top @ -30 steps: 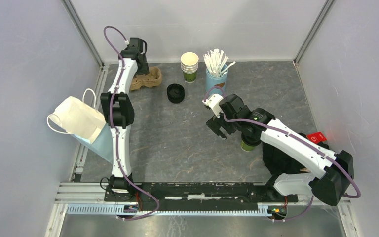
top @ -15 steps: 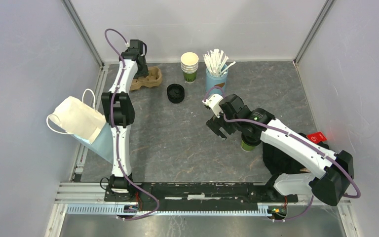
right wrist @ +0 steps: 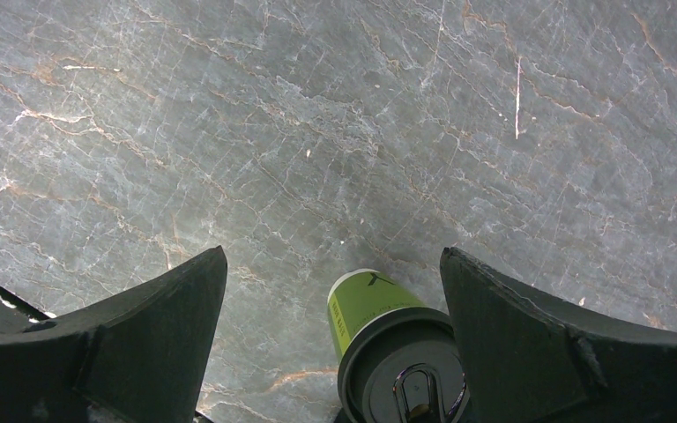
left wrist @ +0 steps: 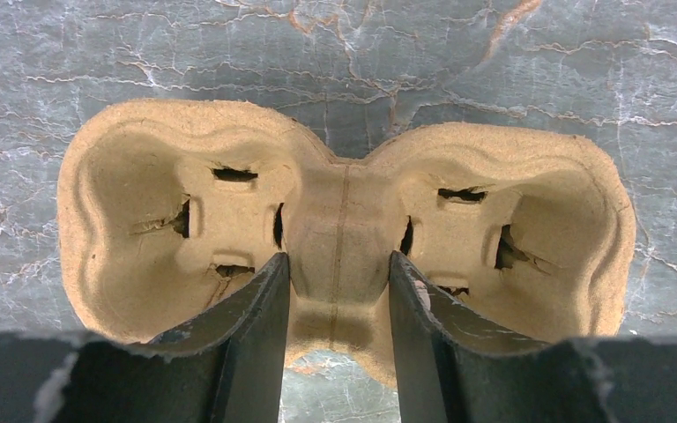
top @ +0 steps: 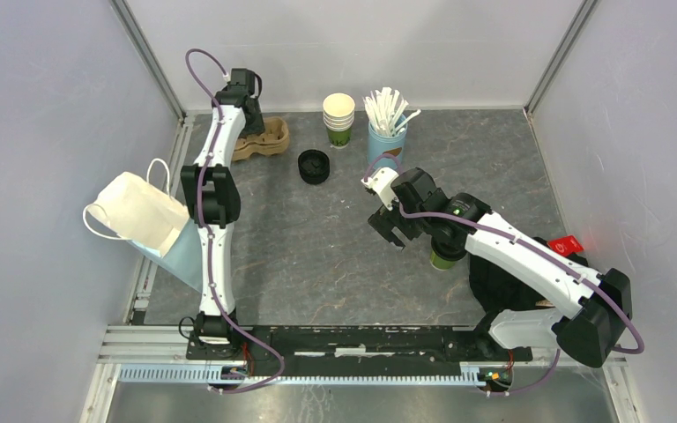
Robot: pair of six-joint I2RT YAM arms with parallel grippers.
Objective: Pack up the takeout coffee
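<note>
L claw (left wrist: 339, 304) is clamped on the centre ridge of the cardboard carrier (left wrist: 529, 203), barely shifted vs 1 s ago. R claw (right wrist: 335, 291) is wide open, empty, unmoved. Coffee cup (right wrist: 392, 348) stands upright under R wrist. Carrier hugs back-left corner. Open table (top: 317, 256) lies btwn the arms, in front of the lid stack (top: 314, 166).

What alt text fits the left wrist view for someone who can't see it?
A brown cardboard two-cup carrier lies flat on a grey marbled table, both cup wells empty. The left gripper straddles its narrow middle bridge, one dark finger on each side.
</note>
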